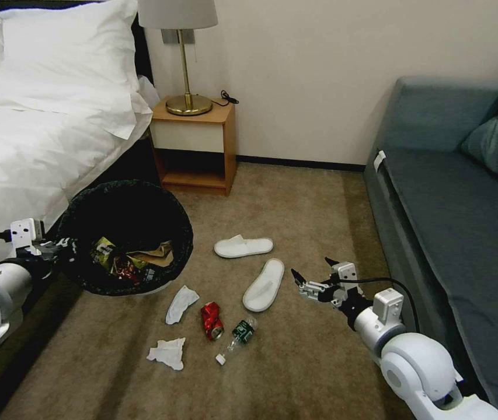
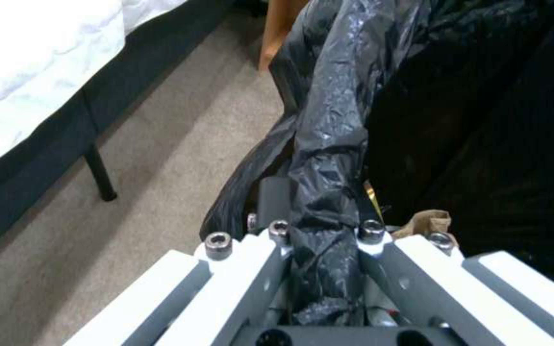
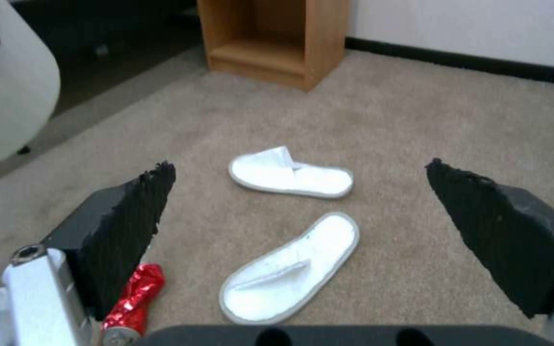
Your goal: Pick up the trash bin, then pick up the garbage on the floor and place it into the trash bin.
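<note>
The trash bin (image 1: pixel 126 201), lined with a black bag, hangs tilted beside the bed with wrappers and a brown paper bag (image 1: pixel 158 252) inside. My left gripper (image 1: pixel 62 248) is shut on its rim; the left wrist view shows the crinkled bag rim (image 2: pixel 328 158) pinched between the fingers (image 2: pixel 277 230). Garbage lies on the carpet near two white slippers (image 1: pixel 243 246) (image 1: pixel 264 284): two tissues (image 1: pixel 181 303) (image 1: pixel 168 352), a red can (image 1: pixel 212 321) and a clear bottle with a green label (image 1: pixel 238 335). My right gripper (image 1: pixel 313 274) hovers open just right of the nearer slipper (image 3: pixel 290 269), apart from it.
A bed (image 1: pixel 32 134) stands at the left and a wooden nightstand (image 1: pixel 193 146) with a lamp (image 1: pixel 187 58) against the wall. A grey sofa (image 1: pixel 459 221) fills the right side. Bare carpet (image 1: pixel 313 204) lies between nightstand and sofa.
</note>
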